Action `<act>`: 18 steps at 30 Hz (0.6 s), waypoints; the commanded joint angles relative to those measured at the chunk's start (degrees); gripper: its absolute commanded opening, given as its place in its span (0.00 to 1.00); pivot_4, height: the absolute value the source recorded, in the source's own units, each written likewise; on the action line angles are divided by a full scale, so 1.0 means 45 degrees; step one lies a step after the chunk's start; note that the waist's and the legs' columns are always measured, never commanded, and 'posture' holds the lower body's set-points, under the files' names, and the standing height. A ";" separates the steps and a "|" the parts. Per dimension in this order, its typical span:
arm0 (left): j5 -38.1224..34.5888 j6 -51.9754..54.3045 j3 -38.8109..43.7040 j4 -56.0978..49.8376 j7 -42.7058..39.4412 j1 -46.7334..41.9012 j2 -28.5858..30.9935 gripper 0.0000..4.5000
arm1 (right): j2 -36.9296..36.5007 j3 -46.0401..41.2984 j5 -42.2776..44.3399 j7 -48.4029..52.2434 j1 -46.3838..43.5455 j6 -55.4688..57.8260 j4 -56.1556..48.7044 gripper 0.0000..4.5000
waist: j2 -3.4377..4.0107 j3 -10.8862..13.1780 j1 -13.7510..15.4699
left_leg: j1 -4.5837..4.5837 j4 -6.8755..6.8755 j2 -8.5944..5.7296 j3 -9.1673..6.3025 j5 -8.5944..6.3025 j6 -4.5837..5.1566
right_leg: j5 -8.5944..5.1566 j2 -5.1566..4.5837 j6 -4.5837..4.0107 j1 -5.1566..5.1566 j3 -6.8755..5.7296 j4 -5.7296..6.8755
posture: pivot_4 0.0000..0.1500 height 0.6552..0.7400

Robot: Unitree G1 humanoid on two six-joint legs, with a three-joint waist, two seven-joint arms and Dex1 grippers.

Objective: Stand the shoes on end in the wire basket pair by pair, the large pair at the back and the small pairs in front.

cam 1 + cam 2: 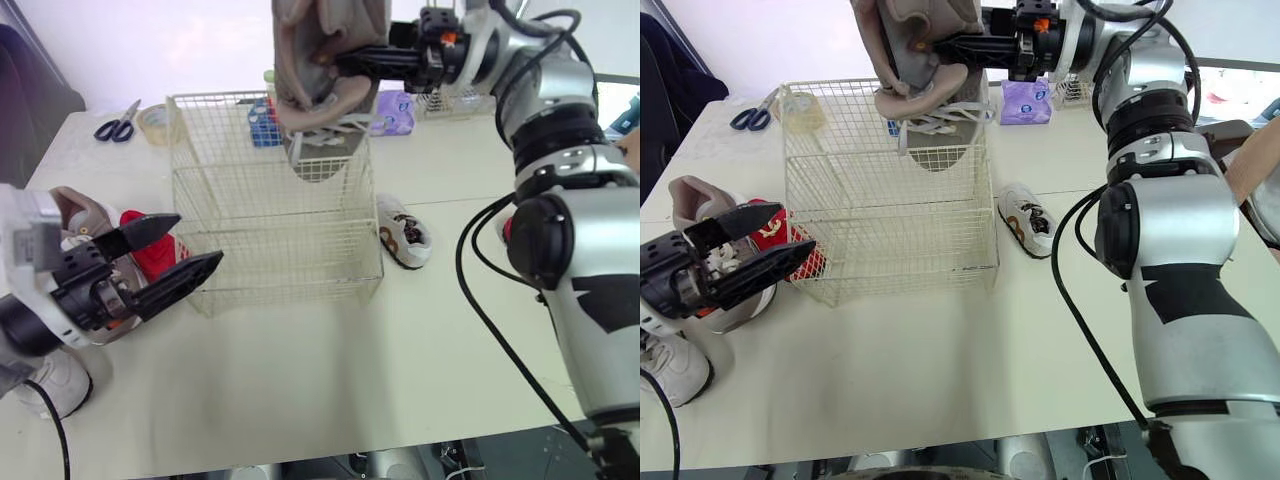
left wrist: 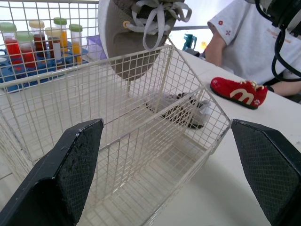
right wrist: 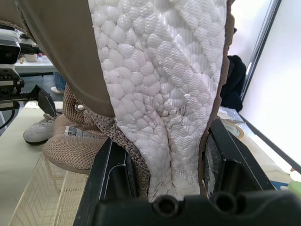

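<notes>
- Wire basket point(image 1: 250, 225): cream coated wire, square mesh, box-shaped with an open top. It stands mid-table point(image 1: 300, 380) on a pale, smooth surface.
- Right gripper point(image 1: 350, 62): two black fingers pinched on the large taupe shoes point(image 1: 320, 50), which hang over the back of the basket. The upper is a coarse knit. The right wrist view shows a white pebbled face between the fingers point(image 3: 113, 174) and a smooth tan sole point(image 2: 117, 47) beside it.
- The rounded toe end is seen through the mesh at the basket's rear, with flat pale laces point(image 2: 157, 19) hanging loose. Whether one or two shoes are in the grip, I cannot tell.
- Left gripper point(image 1: 198, 240): two wedge-shaped fingers with cross-hatched pads point(image 2: 70, 165), spread wide and holding nothing, just outside the basket's front left corner.
- Loose shoes on the table, five counted:
  - Red, two: one red shoe point(image 1: 152, 255) touching the basket's left wall, and a second red shoe point(image 2: 237, 91) well apart, beyond the right side.
  - White, two: a small white shoe point(image 1: 405, 232) just right of the basket, and a white sneaker point(image 1: 55, 385) at front left.
  - Taupe, one: a taupe shoe point(image 1: 690, 195) at the left.
</notes>
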 commanded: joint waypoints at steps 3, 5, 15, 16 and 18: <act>0.0183 -0.0416 -0.0258 -0.0014 -0.0049 -0.0151 -0.0090 1.00 | -0.0041 -0.0121 -0.0280 -0.0045 0.0388 0.0314 0.0069 0.29 | -0.0005 -0.0003 0.0008 | 0.0005 0.0001 -0.0001 -0.0001 0.0000 0.0000 | 0.0000 0.0000 0.0000 0.0007 0.0000 0.0000 | 1.00 1.00; 0.0187 -0.0444 -0.0345 0.0020 -0.0056 -0.0208 -0.0083 1.00 | 0.0008 -0.0142 -0.0236 0.0125 0.0444 0.0375 -0.0030 0.29 | -0.0005 -0.0003 0.0009 | 0.0006 0.0001 -0.0001 -0.0002 0.0000 0.0000 | 0.0000 0.0000 0.0000 0.0008 0.0000 0.0000 | 1.00 1.00; 0.0494 -0.0558 -0.0915 0.0284 -0.0018 -0.0608 -0.0088 1.00 | 0.0546 0.0490 -0.0912 0.0546 0.0797 -0.0321 -0.0485 0.29 | -0.0006 -0.0005 -0.0053 | 0.0013 0.0001 -0.0001 -0.0002 0.0007 -0.0011 | 0.0001 0.0002 0.0002 0.0011 -0.0001 0.0003 | 1.00 1.00; 0.0523 -0.0565 -0.0946 0.0291 -0.0019 -0.0628 -0.0097 1.00 | 0.0560 0.0477 -0.0937 0.0510 0.0770 -0.0281 -0.0458 0.29 | -0.0001 -0.0003 -0.0054 | 0.0013 0.0001 0.0000 -0.0002 0.0008 -0.0013 | 0.0001 0.0002 0.0002 0.0010 -0.0002 0.0003 | 1.00 1.00; 0.0583 -0.0563 -0.0967 0.0297 -0.0031 -0.0644 -0.0119 1.00 | 0.0552 0.0536 -0.1080 0.0431 0.0782 -0.0289 -0.0398 0.29 | -0.0001 -0.0003 -0.0063 | 0.0010 0.0000 0.0000 0.0001 0.0009 -0.0016 | 0.0001 0.0001 0.0002 0.0007 -0.0001 0.0003 | 1.00 1.00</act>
